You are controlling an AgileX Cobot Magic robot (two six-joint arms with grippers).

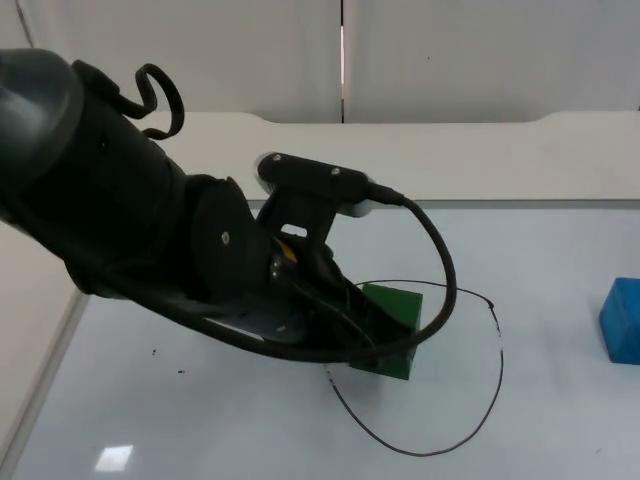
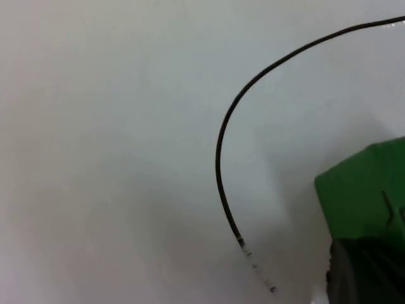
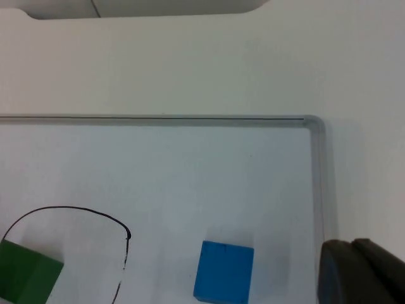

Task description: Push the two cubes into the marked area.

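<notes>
Left gripper [image 1: 345, 320], finger spread hidden, presses the green cube [image 1: 392, 330] inside the ring, above and a little left of its centre. Right arm waits. Next: sweep the blue cube [image 1: 622, 320], at 3 o'clock outside, inward.

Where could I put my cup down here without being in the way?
Bare table lies in front of the left arm, and between the drawn ring and the blue cube. It is crowded where the left tool meets the green cube inside the ring.
</notes>
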